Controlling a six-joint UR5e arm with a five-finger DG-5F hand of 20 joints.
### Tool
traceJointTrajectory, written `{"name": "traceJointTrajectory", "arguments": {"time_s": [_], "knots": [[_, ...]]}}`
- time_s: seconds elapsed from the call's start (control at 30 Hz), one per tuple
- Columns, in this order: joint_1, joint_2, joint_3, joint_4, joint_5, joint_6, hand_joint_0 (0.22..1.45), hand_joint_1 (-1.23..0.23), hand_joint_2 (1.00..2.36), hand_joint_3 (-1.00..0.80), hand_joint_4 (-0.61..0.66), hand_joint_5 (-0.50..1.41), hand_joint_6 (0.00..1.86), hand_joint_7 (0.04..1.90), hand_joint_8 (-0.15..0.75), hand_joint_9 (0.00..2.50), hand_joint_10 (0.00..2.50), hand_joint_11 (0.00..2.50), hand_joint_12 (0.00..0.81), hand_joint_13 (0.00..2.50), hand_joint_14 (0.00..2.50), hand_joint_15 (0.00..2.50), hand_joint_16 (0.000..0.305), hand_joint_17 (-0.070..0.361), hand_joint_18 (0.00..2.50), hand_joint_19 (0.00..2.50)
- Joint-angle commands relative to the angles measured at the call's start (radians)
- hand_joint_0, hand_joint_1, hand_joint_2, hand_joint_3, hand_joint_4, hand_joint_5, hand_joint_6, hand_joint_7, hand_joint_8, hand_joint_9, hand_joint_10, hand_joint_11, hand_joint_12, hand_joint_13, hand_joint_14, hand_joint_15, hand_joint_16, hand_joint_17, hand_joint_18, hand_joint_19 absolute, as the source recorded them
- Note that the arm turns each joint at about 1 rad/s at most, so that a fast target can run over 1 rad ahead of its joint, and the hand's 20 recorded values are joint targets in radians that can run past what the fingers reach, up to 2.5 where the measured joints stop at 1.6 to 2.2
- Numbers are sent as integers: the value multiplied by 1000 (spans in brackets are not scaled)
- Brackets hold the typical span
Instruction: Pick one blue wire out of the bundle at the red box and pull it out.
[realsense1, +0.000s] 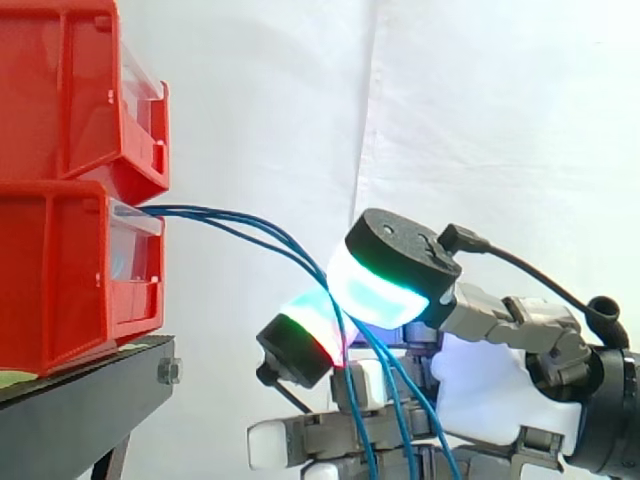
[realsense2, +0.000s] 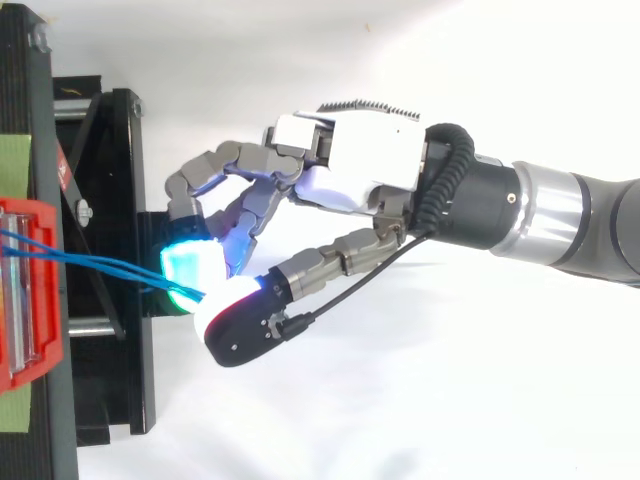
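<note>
Two red plastic storage bins sit stacked on a black metal stand (realsense1: 85, 405) at the left, in front of a white curtain (realsense1: 500, 120). A small bundle of thin blue wires (realsense1: 205, 214) leaves the front of the lower red bin (realsense1: 60, 280). It arcs out to the right, clear of the stand, then drops steeply towards the bottom of the side view.

The robot hand (realsense1: 490, 385) reaches in from the right, palm low, with its fingers curled. Two thick glowing fingertips (realsense1: 385, 285), one cyan and green and the other cyan with a red edge, close against each other around the wires just where they bend downward. The wires are pinched between these pads; I cannot tell how many strands are caught.

From above, the wires (realsense2: 100, 262) run nearly straight from the bin to the pinching pads, passing over the stand's edge.
</note>
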Motion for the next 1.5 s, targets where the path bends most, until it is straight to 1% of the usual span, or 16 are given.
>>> {"name": "traceJointTrajectory", "arguments": {"time_s": [0.0, 0.03, 0.1, 0.17, 0.27, 0.4, 0.57, 0.9, 1.07, 1.17, 1.2, 1.23, 1.47], "knots": [[1, 1, 16, -2, 3, -2, 602, -848, 1034, -3, -63, -109, 898, 1186, 305, 1173, 17, 657, 435, 826, 12, 366, 62, 140, 826, 490], [-1, 1, 30, -6, 4, -2, 601, -848, 1037, 5, -67, -115, 898, 1169, 300, 1153, 17, 640, 431, 825, 12, 362, 62, 140, 827, 488], [-3, 4, 37, -20, 3, -3, 597, -847, 1045, 9, -41, -125, 892, 1141, 293, 1138, 17, 611, 429, 824, 12, 359, 63, 141, 825, 488], [-3, 2, 39, -26, 3, -3, 572, -823, 1119, -17, -6, -129, 876, 1117, 293, 1129, 14, 569, 436, 822, 12, 348, 64, 143, 822, 484], [-3, 2, 39, -29, 3, -3, 554, -803, 1169, -32, 13, -128, 863, 1091, 298, 1133, 14, 576, 439, 822, 11, 352, 65, 146, 828, 481], [-3, 2, 39, -29, 4, -3, 556, -803, 1169, -28, 21, -127, 854, 1099, 297, 1129, 14, 558, 442, 820, 11, 353, 65, 145, 824, 482], [-3, 2, 39, -29, 4, 0, 556, -801, 1193, -31, 62, -128, 832, 1049, 300, 1111, 14, 551, 438, 817, 11, 351, 64, 145, 822, 485], [-3, 2, 40, -31, 6, 1, 547, -789, 1232, -27, 86, -126, 816, 1039, 307, 1114, 14, 548, 442, 818, 11, 353, 65, 146, 822, 474], [-3, 2, 39, -29, 14, 1, 530, -775, 1334, -49, 114, -128, 807, 1036, 319, 1107, 16, 547, 445, 821, 11, 351, 66, 148, 826, 475], [-3, 2, 40, -31, 15, 1, 531, -769, 1356, -42, 132, -128, 805, 1016, 319, 1099, 13, 552, 441, 818, 11, 355, 65, 147, 823, 483], [-3, 2, 39, -29, 15, 1, 519, -768, 1416, -65, 140, -128, 800, 1000, 316, 1096, 16, 550, 446, 819, 11, 354, 66, 148, 827, 481], [-3, 2, 40, -31, 15, 1, 516, -768, 1430, -69, 152, -128, 795, 1003, 320, 1100, 15, 553, 445, 818, 11, 351, 66, 148, 828, 482], [-3, 2, 39, -31, 15, 1, 521, -756, 1417, -51, 184, -133, 796, 979, 329, 1085, 13, 575, 447, 809, 11, 358, 66, 148, 818, 478]]}}
